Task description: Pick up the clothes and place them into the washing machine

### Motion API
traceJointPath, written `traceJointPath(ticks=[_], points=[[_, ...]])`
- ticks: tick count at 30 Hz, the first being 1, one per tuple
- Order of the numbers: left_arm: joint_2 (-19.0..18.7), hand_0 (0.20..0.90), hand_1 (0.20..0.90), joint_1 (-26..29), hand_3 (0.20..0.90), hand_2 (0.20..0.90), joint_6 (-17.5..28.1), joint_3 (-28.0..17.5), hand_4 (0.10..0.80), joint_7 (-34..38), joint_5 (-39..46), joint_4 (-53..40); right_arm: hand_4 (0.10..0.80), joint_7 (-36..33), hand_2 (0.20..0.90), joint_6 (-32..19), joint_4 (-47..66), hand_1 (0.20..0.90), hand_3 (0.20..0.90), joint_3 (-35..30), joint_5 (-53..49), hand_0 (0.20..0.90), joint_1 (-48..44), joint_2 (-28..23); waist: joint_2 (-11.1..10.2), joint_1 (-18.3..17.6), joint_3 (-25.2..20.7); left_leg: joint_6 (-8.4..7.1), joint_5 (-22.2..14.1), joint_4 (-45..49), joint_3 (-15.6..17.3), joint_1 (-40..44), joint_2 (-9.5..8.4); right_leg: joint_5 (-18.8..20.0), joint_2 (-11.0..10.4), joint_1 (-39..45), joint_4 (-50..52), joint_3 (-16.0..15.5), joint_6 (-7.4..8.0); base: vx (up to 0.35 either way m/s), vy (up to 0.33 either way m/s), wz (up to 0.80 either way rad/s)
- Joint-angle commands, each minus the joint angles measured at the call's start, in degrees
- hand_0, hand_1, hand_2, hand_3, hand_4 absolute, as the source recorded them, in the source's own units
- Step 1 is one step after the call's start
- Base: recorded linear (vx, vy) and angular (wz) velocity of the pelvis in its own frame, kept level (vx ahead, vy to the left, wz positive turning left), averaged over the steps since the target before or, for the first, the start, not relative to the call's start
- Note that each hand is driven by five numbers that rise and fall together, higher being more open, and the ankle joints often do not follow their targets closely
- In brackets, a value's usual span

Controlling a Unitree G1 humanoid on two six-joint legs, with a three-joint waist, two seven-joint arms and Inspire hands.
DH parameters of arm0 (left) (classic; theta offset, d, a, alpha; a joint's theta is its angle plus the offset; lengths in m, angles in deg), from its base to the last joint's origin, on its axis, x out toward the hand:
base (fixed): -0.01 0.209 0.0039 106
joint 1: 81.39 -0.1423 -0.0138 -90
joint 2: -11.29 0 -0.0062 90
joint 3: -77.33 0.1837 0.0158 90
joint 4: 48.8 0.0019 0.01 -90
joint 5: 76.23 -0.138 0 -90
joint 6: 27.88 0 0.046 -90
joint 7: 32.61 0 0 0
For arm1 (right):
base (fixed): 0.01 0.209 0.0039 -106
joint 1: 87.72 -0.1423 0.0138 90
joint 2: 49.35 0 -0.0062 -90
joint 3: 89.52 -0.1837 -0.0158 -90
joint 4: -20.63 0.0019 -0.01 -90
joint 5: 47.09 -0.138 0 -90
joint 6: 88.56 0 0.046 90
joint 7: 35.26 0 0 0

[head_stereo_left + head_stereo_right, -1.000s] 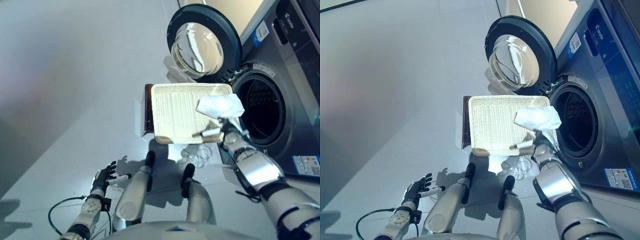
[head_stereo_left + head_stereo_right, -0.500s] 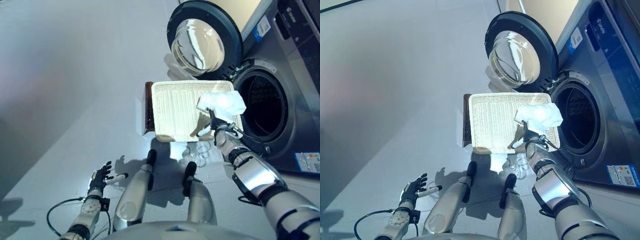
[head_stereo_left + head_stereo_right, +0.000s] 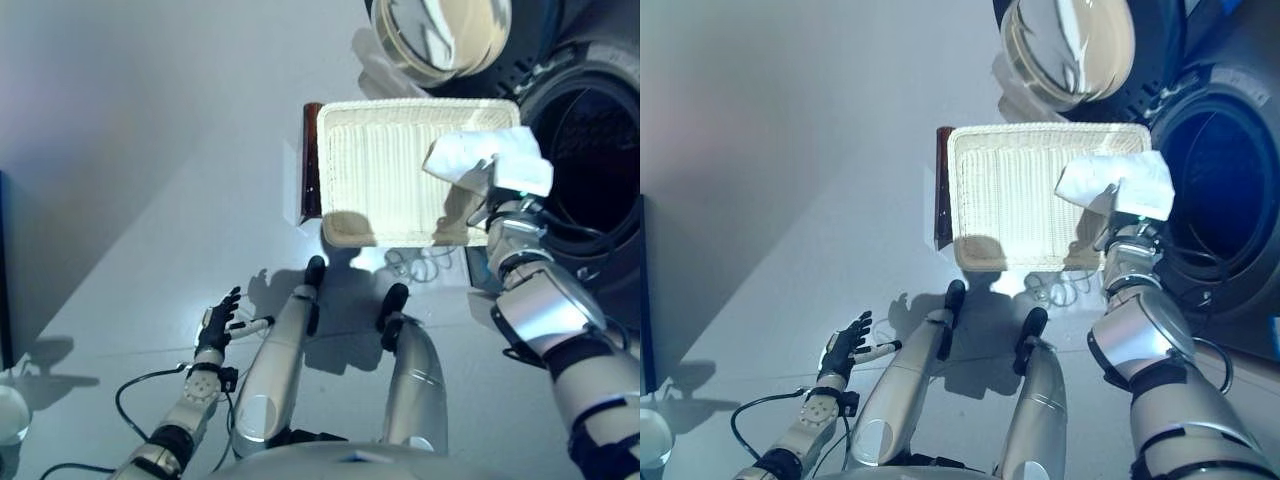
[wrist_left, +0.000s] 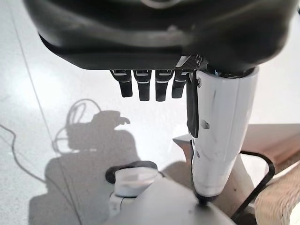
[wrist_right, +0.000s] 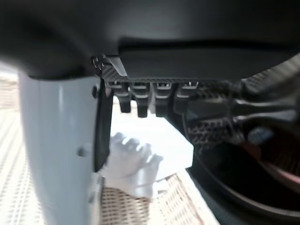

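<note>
White cloth (image 3: 1112,186) in basket under open right hand (image 3: 1118,228).

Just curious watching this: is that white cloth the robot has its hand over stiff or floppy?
Probably floppy: the white cloth bunches and lies unevenly in the basket. It looks light. It may snag on the washing machine opening.

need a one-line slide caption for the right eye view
Open right hand over a white cloth in the wicker basket, beside the open washing machine drum.
</note>
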Motion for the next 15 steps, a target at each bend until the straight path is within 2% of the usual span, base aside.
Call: traceJointPath(ticks=[1, 8, 15], points=[[-1.0, 0.900, 0.900, -3.1, 0.900, 0.900, 2.5, 0.7, 0.800, 2.3, 0.5, -2.8, 0.800, -4.4, 0.900, 2.2, -0.9, 0.900, 0.900, 2.6, -0.5, 0.900, -4.3, -7.1, 3.0, 0.6, -1.8, -2.55, -5.7, 6.1, 0.5, -4.8, -0.24, -3.1, 0.6, 0.0, 1.4, -0.4, -1.60, 0.034, 0.046, 0.11], [-1.3, 0.900, 0.900, -3.5, 0.900, 0.900, 2.8, 1.6, 0.800, 3.1, 0.3, -6.0, 0.800, -4.3, 0.900, 2.5, -1.3, 0.900, 0.900, 3.1, -0.2, 0.900, -5.6, -10.0, 4.9, 1.2, -1.7, -2.04, -6.1, 7.6, 1.0, -8.5, -1.18, -3.5, -0.3, -4.0, 3.8, 0.4, -1.85, 0.022, 0.030, 0.02], [-1.6, 0.900, 0.900, -3.0, 0.900, 0.900, 3.6, 3.5, 0.800, 3.2, -0.3, -10.6, 0.800, -5.5, 0.900, 2.5, -1.3, 0.900, 0.900, 2.8, -1.3, 0.900, -7.2, -14.2, 7.0, 2.4, -2.2, -2.41, -4.1, 4.1, 0.6, -9.8, -2.43, -3.1, -1.6, -5.6, 2.6, 0.1, -1.54, 0.039, 0.015, 0.16]])
